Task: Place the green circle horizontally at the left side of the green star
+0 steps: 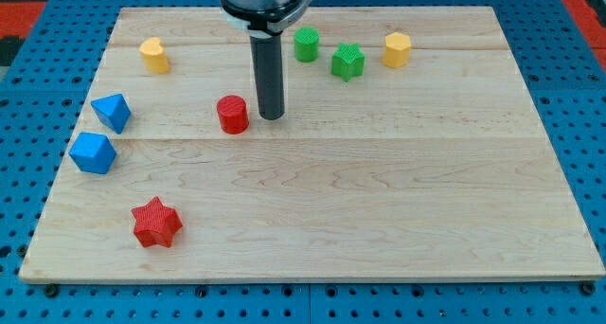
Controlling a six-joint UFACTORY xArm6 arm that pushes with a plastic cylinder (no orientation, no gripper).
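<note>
- The rod point(271, 73) is a straight, smooth cylinder, dark grey to black, with a faint sheen running down its length.
- My tip point(272, 116) is a blunt, flat-cut end, as wide as the shaft.
- The mount point(263, 2) above is a wider, round, dark collar with a lighter grey rim, cropped at the view's top.

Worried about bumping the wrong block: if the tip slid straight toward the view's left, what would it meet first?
Probably the red cylinder, right beside my tip on its left; whether they already touch is unclear.
</note>
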